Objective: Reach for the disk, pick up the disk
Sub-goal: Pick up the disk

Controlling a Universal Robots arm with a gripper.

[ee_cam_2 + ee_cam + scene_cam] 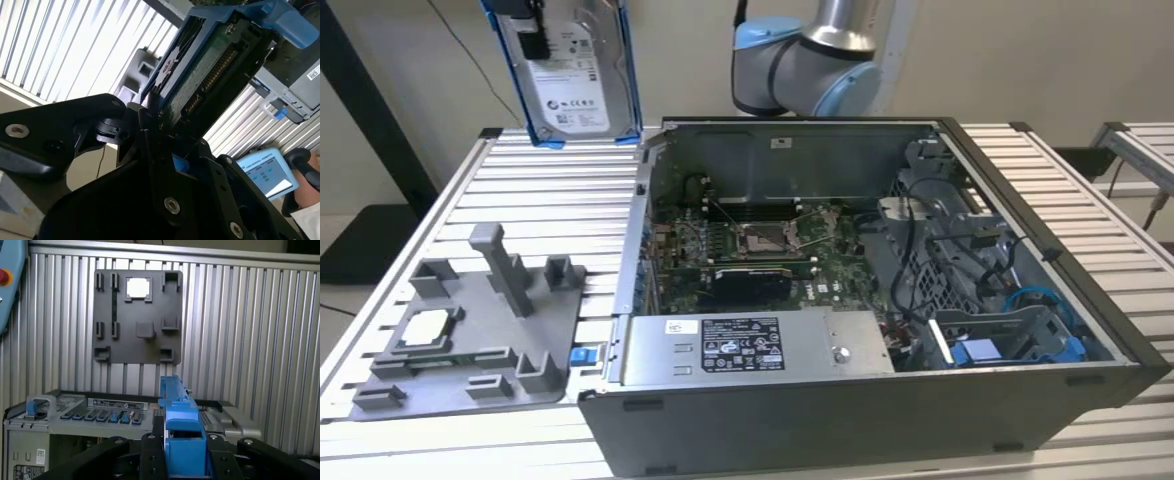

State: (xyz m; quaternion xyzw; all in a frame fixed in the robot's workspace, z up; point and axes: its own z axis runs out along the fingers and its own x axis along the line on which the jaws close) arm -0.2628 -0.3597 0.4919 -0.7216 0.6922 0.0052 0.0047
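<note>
Disk, silver, in a blue bracket; held aloft above the far corner of the slatted table, toward the exterior view's left of the open computer case; long axis upright, body hanging straight below the gripper; jaws closed narrow on its upper end, one to each side of the bracket; pick-up judged already made; grey fixture plate lies on the table well below, apart; white label faces the exterior view, print not legible; case sticker likewise unread.
</note>
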